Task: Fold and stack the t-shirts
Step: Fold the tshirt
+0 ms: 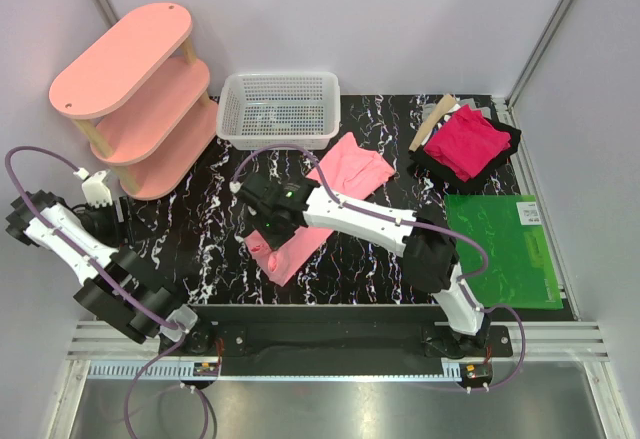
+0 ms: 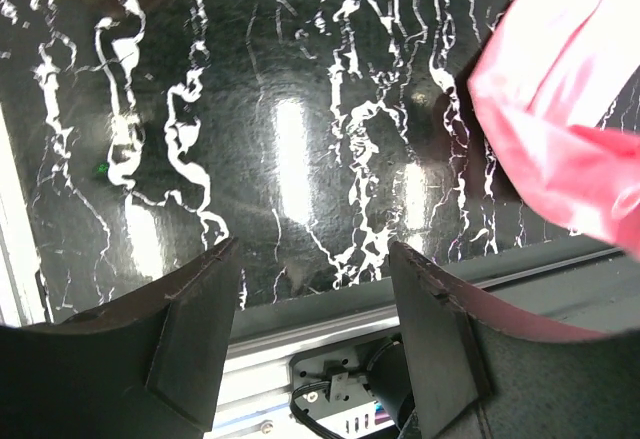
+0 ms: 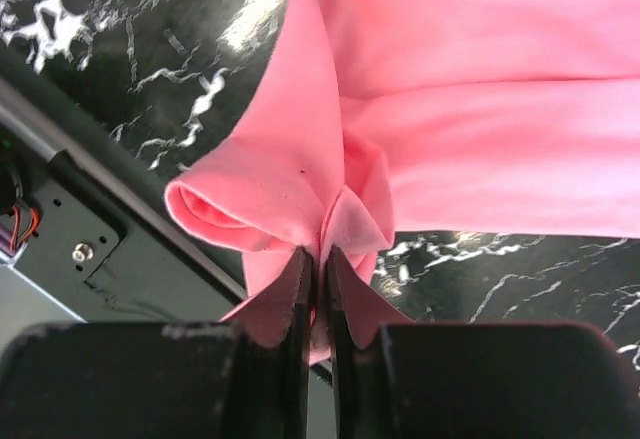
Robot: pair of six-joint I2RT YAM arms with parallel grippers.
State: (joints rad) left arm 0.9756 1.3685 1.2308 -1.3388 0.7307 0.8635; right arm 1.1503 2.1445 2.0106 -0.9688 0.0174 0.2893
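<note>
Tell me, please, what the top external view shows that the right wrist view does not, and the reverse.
Only the top external view shows the white mesh basket, the pink shelf unit, the green mat and the magenta-red t-shirt at the far right. Only the right wrist view shows the right gripper shut on a bunched fold of the salmon-pink t-shirt. Both show that shirt, the gripper and the black marbled table.

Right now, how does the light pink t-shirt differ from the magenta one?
The light pink t-shirt lies stretched out in the middle, its near end pinched by the right gripper. The magenta t-shirt sits bundled compactly, untouched, on black cloth at the far right. Both are plain cloth.
</note>
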